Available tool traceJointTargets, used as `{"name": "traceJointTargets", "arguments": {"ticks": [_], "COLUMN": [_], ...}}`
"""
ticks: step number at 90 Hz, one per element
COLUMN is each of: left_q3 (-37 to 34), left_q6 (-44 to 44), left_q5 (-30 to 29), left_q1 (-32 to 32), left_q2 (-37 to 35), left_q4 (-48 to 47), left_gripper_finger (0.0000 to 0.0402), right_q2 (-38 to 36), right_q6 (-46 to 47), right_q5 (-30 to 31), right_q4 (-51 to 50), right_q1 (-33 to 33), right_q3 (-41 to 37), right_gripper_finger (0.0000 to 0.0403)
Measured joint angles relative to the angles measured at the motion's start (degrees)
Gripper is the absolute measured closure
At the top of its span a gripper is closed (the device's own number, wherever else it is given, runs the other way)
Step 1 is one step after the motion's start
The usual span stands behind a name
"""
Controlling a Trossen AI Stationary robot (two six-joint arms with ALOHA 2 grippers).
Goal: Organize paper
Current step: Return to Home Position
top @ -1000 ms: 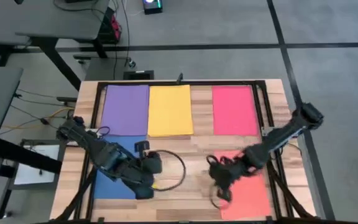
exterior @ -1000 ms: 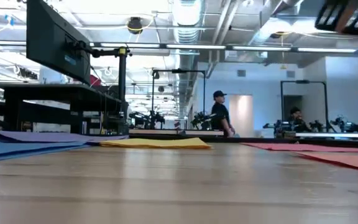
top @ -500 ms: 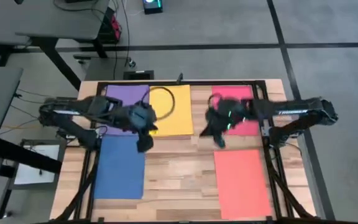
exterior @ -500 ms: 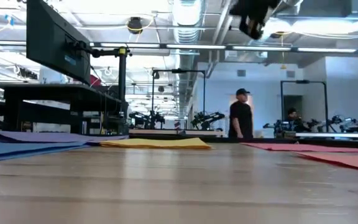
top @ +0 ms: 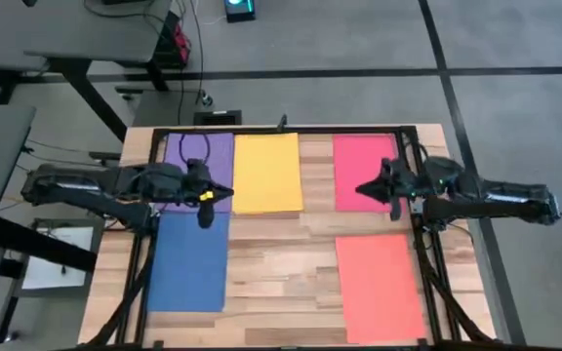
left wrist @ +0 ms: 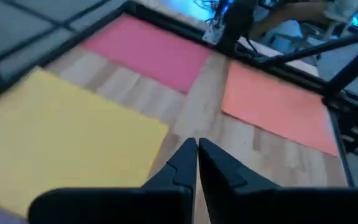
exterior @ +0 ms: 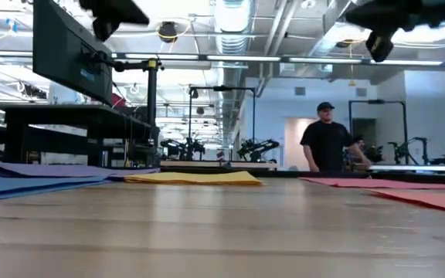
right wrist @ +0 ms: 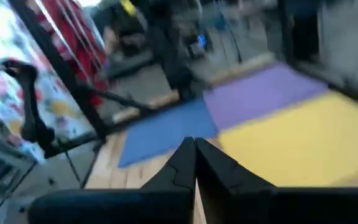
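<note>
Five sheets of paper lie flat on the wooden table: purple (top: 185, 156), yellow (top: 267, 173) and red-pink (top: 364, 166) along the far side, blue (top: 189, 261) and orange-coral (top: 380, 286) nearer. My left gripper (top: 220, 192) hangs shut above the purple sheet's near right corner, fingers pointing toward the table's right. My right gripper (top: 361, 188) hangs shut above the red-pink sheet's near edge, pointing toward the left. Both wrist views show fingertips closed on nothing (left wrist: 196, 149) (right wrist: 194, 148). In the low view both grippers (exterior: 114, 11) (exterior: 381, 35) stay high over the table.
A black frame rail (top: 281, 129) runs round the table's far and side edges. Bare wood (top: 281, 263) lies between the blue and orange-coral sheets. A white printed sheet (top: 57, 258) sits off the table's left. A person (exterior: 327, 143) stands in the room beyond.
Both grippers have risen from the near part of the table and gone toward the far edge, then drawn apart, the left toward the table's left, the right toward its right. The sheets lie where they were. The person in the room has walked to the right.
</note>
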Motion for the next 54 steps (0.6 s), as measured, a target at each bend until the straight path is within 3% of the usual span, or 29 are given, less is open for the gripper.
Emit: {"name": "traceJointTargets", "arguments": {"ticks": [14,42,54], "left_q3": [-1.0,-1.1,-1.1], "left_q6": [-0.6,-3.4,-3.9], "left_q5": [0.1,0.0,-0.2], "left_q1": [0.0,-0.3,-0.3], "left_q2": [1.1,3.3,3.2], "left_q4": [0.0,-0.7,-0.5], "left_gripper_finger": [0.0402,0.0402,0.0402], "right_q2": [-3.6,-9.9,-12.9], "right_q6": [-0.3,-2.5,-3.5], "right_q5": [0.0,0.1,0.2], "right_q4": [13.8,15.7,10.7], "right_q1": [0.0,1.2,1.7], "right_q3": [-11.2,-22.7,-22.8], "right_gripper_finger": [0.0403,0.0403,0.0403]}}
